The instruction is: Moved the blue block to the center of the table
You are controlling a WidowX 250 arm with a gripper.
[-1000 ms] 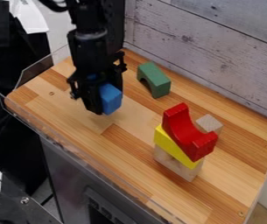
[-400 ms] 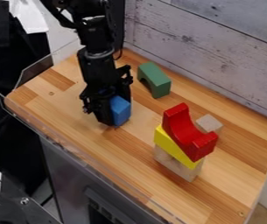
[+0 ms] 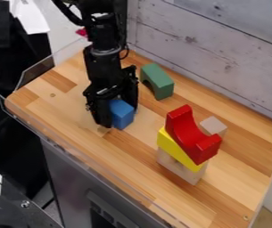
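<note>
Block (image 3: 121, 113), blue and square-edged, on striped wooden table (image 3: 138, 164), black hand (image 3: 120, 118) wide around it

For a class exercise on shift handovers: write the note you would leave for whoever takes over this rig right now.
Gripper: open, low over the table, its fingers on either side of the blue block.
Blue block: appears to sit on the table, near the middle but towards the view's left.
Around it: green arch block by the wall; red curved block on the yellow block.
Done: blue block appears set down.
Left: probably judge whether it is central enough, then lift the gripper clear without nudging it.
</note>
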